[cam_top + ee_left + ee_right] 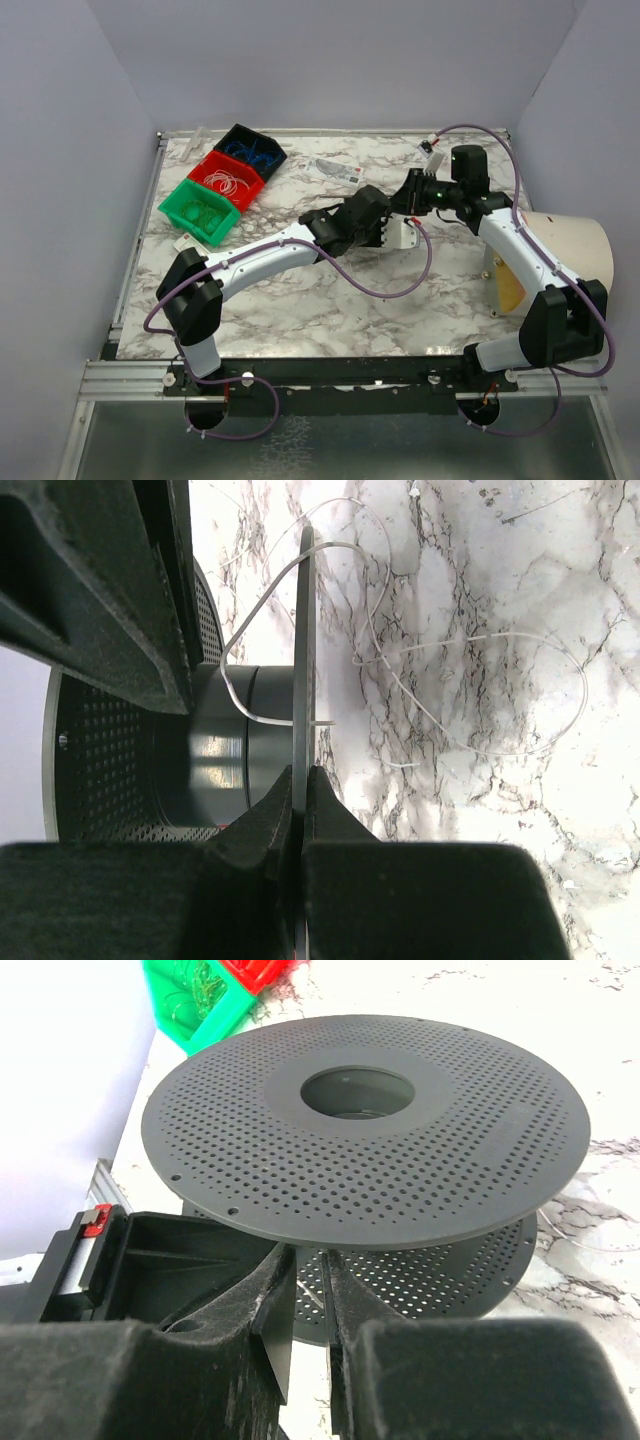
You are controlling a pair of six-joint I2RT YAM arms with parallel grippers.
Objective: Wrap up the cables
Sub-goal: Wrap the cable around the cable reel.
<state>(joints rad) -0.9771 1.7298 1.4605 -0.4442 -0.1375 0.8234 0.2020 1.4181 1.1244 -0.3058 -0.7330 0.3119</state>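
Presently: left fingers (335,825) clenched on spool (215,740) flange — loose cable (520,753) sprawls frame-right on worktop (480,560); right fingers (270,1300) below spool rim — grip cannot tell.

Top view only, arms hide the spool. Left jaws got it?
Observer: Yes, left jaws are shut on the edge of one flange of the spool.
Operator: Cable wound?
Observer: Barely. The cable lies mostly in loose loops on the table; one strand crosses the hub.
Operator: And right jaws?
Observer: Nearly closed, tips under the rim of a perforated flange. Can't tell if they pinch anything.
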